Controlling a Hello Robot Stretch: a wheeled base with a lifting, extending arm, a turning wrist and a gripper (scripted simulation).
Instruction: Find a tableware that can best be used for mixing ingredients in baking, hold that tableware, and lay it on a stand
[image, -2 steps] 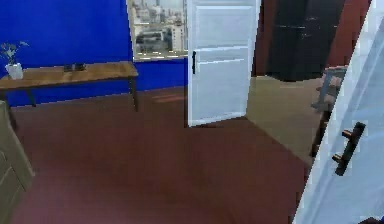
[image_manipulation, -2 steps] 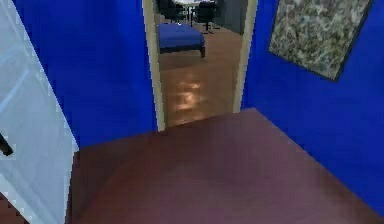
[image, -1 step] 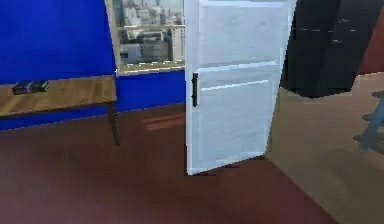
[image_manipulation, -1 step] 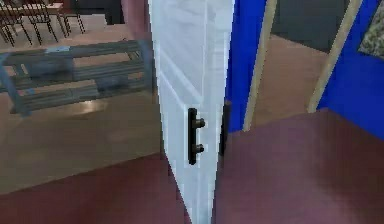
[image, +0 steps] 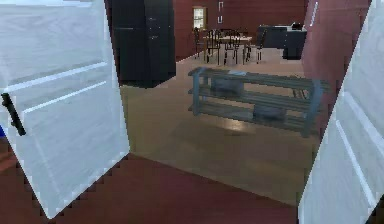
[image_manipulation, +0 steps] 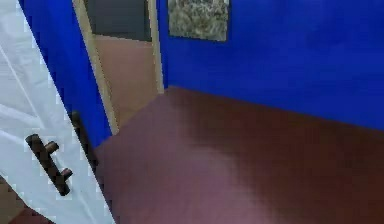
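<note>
Forward view: you are facing a white door (image: 60, 100) at 9 o'clock, with a low grey-blue stand (image: 255, 98) sitting at 1 o'clock; you cannot tell the gripper state.

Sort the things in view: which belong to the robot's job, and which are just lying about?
Job: low grey-blue shelf unit, a possible stand.
Lying about: white door, tall black cabinet, table with chairs, wall picture.

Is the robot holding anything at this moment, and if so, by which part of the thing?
That cannot be told from these pictures. They give a white panelled door, a blue wall and a grey-blue low shelf rack.
</note>
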